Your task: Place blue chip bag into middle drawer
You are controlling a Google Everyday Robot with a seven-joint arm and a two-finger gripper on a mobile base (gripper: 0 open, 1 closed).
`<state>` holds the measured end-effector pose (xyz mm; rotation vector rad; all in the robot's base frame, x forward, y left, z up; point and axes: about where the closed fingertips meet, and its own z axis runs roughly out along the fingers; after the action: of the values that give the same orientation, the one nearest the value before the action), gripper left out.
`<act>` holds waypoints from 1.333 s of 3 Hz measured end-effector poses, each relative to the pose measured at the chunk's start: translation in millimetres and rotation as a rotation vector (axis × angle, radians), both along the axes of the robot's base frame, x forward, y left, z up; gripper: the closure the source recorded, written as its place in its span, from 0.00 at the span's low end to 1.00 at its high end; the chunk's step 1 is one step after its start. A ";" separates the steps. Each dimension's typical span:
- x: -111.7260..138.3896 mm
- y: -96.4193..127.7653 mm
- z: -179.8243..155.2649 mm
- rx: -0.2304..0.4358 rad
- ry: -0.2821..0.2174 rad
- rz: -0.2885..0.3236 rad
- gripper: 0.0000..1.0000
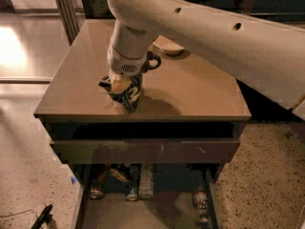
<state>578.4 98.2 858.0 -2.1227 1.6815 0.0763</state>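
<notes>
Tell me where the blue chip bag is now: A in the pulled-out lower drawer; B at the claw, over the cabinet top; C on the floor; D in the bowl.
B: the blue chip bag shows right at the claw, over the cabinet top near its front edge.

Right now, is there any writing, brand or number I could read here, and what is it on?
Nothing here can be read as words.
blue chip bag: white lettering, too blurred to read; the gripper is at the bag's top, over the cabinet top.
bottle and other containers in the open drawer: labels too blurred to read.
robot arm, bowl: no writing visible.
</notes>
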 end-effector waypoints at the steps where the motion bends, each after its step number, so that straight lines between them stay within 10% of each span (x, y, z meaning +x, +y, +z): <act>1: -9.5 -21.6 24.7 0.031 -0.038 -0.007 1.00; 4: -63.8 -118.4 82.4 0.082 -0.192 -0.198 1.00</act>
<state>514.6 -20.2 940.4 -1.8312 1.7316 -0.1119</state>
